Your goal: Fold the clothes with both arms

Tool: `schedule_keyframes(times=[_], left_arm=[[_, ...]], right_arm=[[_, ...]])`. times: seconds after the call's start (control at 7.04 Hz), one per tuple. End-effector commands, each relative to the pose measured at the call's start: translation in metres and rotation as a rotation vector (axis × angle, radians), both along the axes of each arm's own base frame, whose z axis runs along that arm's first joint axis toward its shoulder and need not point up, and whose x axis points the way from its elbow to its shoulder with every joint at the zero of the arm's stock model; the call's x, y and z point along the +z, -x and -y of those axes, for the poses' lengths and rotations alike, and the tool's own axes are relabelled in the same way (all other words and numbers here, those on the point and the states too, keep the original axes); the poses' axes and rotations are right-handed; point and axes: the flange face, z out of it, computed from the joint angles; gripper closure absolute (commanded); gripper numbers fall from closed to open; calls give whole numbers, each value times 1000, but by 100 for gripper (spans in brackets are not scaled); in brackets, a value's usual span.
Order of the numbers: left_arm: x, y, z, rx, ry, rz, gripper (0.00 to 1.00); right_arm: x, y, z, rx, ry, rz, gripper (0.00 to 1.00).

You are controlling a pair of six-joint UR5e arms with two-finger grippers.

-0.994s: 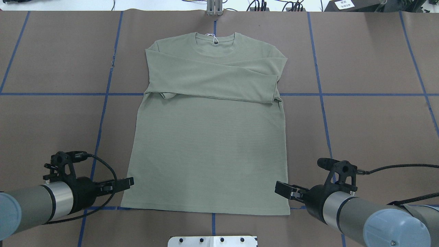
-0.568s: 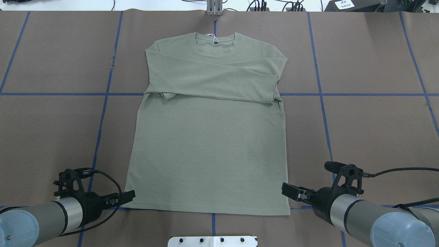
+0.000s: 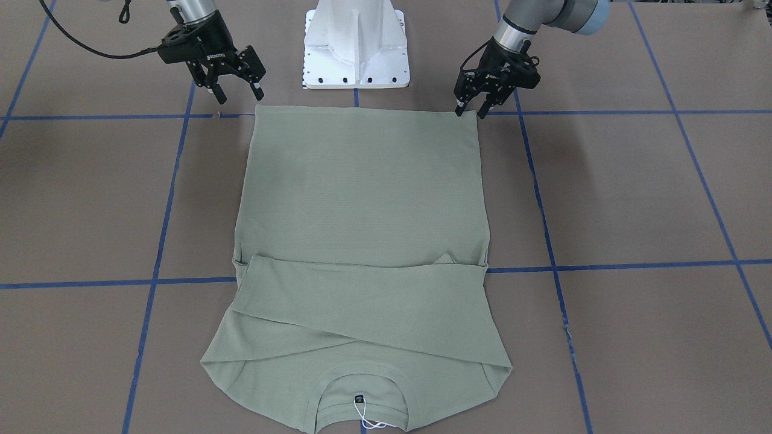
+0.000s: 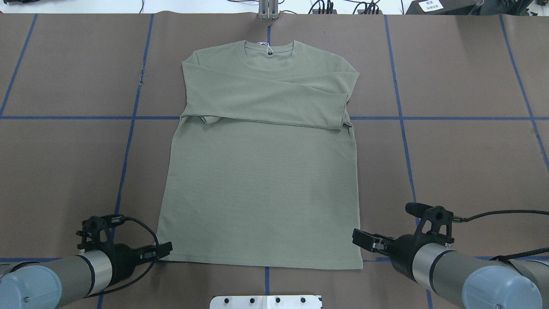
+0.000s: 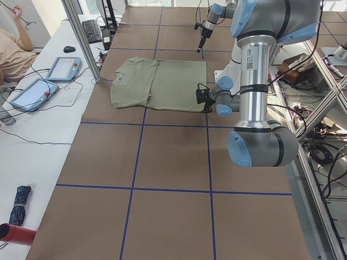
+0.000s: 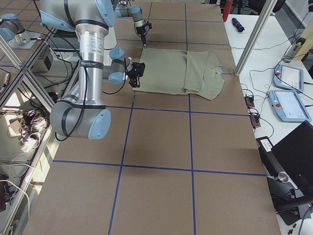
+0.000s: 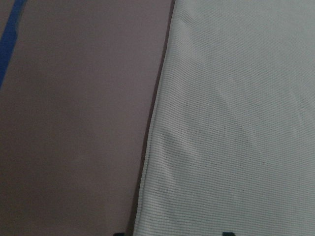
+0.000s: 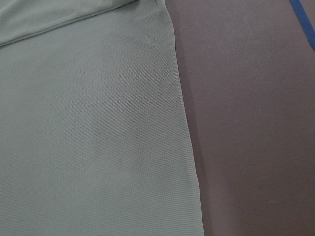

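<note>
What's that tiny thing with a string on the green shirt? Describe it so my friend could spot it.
On the brown table lies a pale green shirt, flat. At its neck opening, the end farthest from the robot's white base, sits a small dark label with a loop of white string. Nothing else on the cloth is dark or white.
</note>
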Motion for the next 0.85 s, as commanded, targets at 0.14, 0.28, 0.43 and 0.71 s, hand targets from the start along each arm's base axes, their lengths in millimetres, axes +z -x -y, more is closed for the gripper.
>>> schedule_keyframes(times=[0.14,0.28,0.43,0.71], left_arm=[[2,-2,-3,10,3,3,32],[2,-2,-3,16,1,6,32],[3,-2,-3,17,0,8,32],[3,-2,-4,20,-1,10,32]], right_arm=[[0,0,0,0,-1,0,0],[0,0,0,0,-1,0,0],[0,0,0,0,-1,0,0],[2,1,0,1,1,-4,0]])
